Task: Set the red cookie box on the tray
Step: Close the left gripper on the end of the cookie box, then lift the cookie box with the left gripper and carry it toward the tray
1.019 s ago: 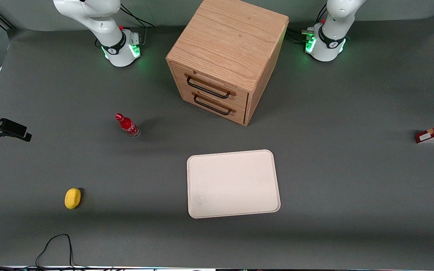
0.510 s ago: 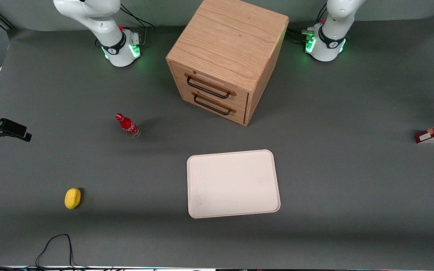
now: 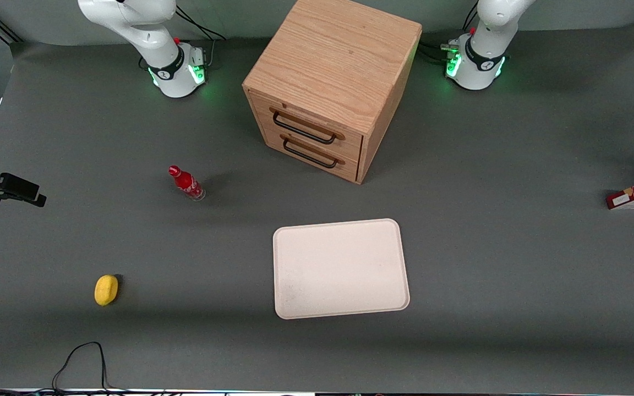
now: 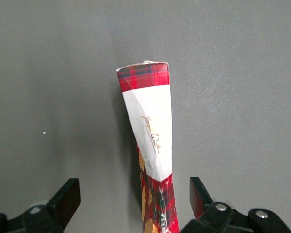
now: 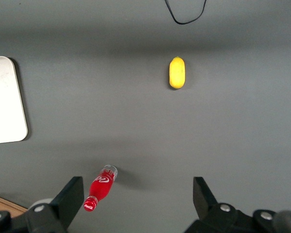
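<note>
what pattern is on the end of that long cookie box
Red tartan plaid, then a white band, on the long flat cookie box between the open gripper fingers; left wrist view.

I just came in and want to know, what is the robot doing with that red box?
The robot's hand is open above the red cookie box, one finger on each side, not gripping it yet. The box lies on the table at the working arm's end. The tray where it should go sits in front of the wooden cabinet, with nothing on it yet.
</note>
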